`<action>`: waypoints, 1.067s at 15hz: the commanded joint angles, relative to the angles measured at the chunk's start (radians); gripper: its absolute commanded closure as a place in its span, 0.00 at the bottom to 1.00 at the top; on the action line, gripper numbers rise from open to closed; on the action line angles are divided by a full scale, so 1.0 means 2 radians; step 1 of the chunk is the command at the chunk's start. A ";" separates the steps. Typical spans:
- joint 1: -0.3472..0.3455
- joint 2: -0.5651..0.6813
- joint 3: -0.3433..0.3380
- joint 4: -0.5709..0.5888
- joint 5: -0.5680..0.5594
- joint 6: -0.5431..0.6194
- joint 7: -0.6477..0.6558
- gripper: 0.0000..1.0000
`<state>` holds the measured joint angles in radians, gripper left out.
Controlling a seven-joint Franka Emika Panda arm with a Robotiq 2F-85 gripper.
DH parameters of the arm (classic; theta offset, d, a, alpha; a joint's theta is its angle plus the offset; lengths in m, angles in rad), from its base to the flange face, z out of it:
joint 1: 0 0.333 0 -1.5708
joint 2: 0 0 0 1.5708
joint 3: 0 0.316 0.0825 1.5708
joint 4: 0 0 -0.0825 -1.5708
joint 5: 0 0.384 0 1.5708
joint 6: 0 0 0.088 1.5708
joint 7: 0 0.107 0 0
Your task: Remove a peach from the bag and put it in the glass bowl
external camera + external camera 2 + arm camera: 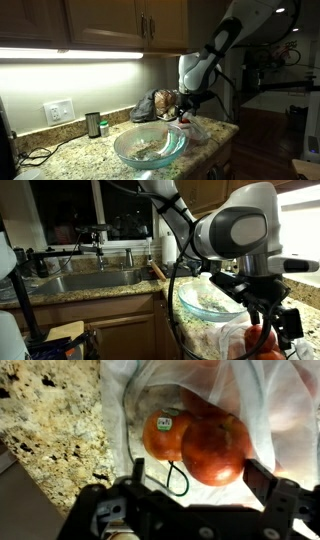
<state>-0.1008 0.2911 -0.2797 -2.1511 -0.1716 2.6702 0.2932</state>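
Note:
In the wrist view the crinkled whitish bag [250, 400] lies open on the granite counter with peaches inside. The larger red-orange peach [213, 448] sits between my gripper's [197, 478] fingers, which are open and straddle it. A smaller peach [165, 435] with a green sticker lies beside it on the left. In both exterior views the gripper [186, 106] [268, 320] reaches down into the bag [197, 127] [240, 340]. The pale blue-green glass bowl [128, 150] [195, 305] stands right beside the bag.
A dark lumpy bundle [150, 105] sits behind the bowl. A small dark jar [93, 124] stands by the wall near an outlet. A sink with a faucet [95, 275] lies beyond the bowl. The counter edge [225, 140] is close to the bag.

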 commanded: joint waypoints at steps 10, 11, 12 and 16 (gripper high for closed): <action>-0.007 -0.006 0.009 -0.019 0.020 0.012 -0.011 0.00; -0.007 -0.006 0.008 -0.019 0.020 0.012 -0.011 0.07; -0.007 -0.006 0.008 -0.020 0.019 0.013 -0.011 0.18; -0.007 -0.007 0.009 -0.021 0.021 0.014 -0.012 0.45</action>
<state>-0.1017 0.2984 -0.2675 -2.1590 -0.1437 2.6703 0.2906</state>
